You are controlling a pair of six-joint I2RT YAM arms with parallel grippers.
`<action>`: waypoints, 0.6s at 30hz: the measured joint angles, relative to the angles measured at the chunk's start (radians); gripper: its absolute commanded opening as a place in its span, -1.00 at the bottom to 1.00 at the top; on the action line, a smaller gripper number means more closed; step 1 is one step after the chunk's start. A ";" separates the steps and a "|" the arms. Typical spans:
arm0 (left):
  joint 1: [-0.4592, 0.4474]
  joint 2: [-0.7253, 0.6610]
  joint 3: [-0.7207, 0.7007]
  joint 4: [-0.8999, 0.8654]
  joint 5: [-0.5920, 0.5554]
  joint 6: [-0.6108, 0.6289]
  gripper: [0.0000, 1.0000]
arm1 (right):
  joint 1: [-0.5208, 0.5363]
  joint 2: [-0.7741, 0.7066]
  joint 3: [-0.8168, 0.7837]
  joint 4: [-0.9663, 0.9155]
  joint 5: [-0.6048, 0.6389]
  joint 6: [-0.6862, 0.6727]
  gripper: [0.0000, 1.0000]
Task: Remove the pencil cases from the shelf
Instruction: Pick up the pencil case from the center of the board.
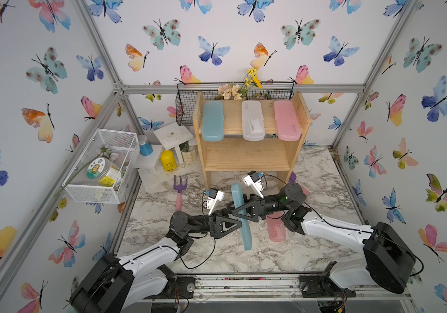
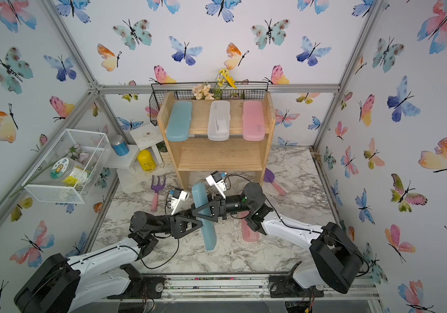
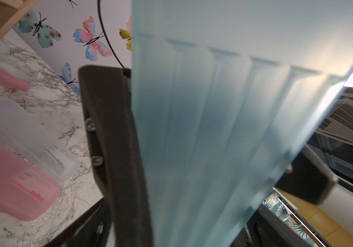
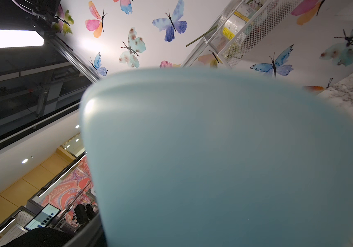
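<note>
The teal pencil case (image 1: 236, 193) is held on edge above the counter (image 1: 217, 260), before the shelf (image 1: 246, 160), clenched by the right end effector (image 1: 240, 210); the left end effector (image 1: 240, 226) is spread loose around it

Figure: white wall panels printed with watercolour butterflies (image 1: 217, 27), silver aluminium framing (image 1: 325, 89), grey-veined white marble-look floor (image 1: 271, 260), bright rectangular ceiling lamp (image 4: 8, 39).

Marble tabletop (image 1: 322, 173) was kinda cluttered: a purple garden fork (image 1: 180, 187) lay flat, and a yellow bottle (image 1: 168, 161) and blue jar (image 1: 145, 146) sat by the white step stand (image 1: 172, 135). The black wire basket (image 1: 187, 108) held flowers (image 1: 230, 90), and the white mesh basket (image 1: 95, 193) held a labelled jar (image 1: 103, 172).
</note>
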 measured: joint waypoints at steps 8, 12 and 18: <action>0.064 -0.230 0.048 -0.491 -0.145 0.200 0.97 | -0.014 -0.036 0.062 -0.287 0.105 -0.149 -0.19; 0.066 -0.306 0.092 -0.727 -0.286 0.306 0.97 | -0.024 -0.055 0.100 -0.449 0.191 -0.217 -0.20; 0.071 -0.324 0.094 -0.897 -0.423 0.386 0.97 | -0.023 -0.069 0.161 -0.712 0.354 -0.290 -0.19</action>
